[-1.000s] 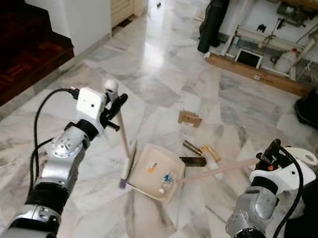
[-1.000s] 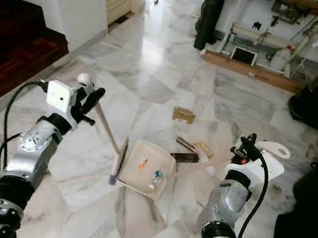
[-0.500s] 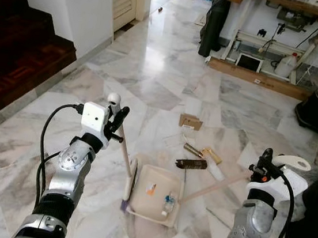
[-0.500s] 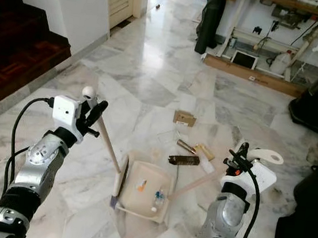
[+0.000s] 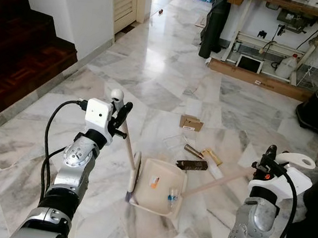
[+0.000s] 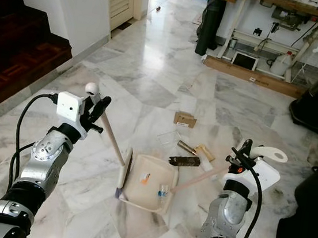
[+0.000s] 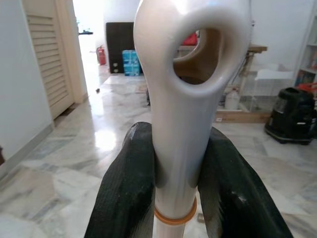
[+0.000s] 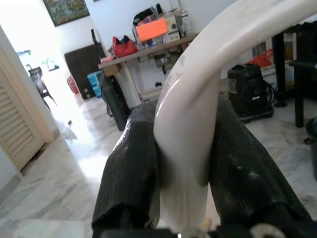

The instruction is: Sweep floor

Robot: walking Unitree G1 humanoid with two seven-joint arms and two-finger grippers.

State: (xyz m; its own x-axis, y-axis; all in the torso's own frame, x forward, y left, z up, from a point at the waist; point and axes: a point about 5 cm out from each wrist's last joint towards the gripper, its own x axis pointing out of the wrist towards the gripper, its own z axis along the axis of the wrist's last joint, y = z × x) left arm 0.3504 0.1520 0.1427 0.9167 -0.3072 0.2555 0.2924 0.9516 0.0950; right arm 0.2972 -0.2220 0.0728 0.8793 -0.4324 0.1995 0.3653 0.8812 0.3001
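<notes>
A: Why both handles? 
B: Left gripper (image 5: 119, 113) clamps the broom (image 5: 126, 147), right gripper (image 5: 267, 161) clamps the dustpan (image 5: 159, 184) flat on the floor (image 5: 154, 66), so litter (image 5: 191, 165) goes in.

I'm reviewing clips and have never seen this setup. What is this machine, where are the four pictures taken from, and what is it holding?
This is a humanoid robot with two silver arms. The two wide pictures come from its head cameras, looking down at a marble floor. The two close-ups come from wrist cameras. The left gripper is shut on the pale broom handle. The right gripper is shut on the cream dustpan handle. The cream dustpan lies on the floor with small scraps inside. Beyond it lie a brown cardboard piece and a dark wrapper.
</notes>
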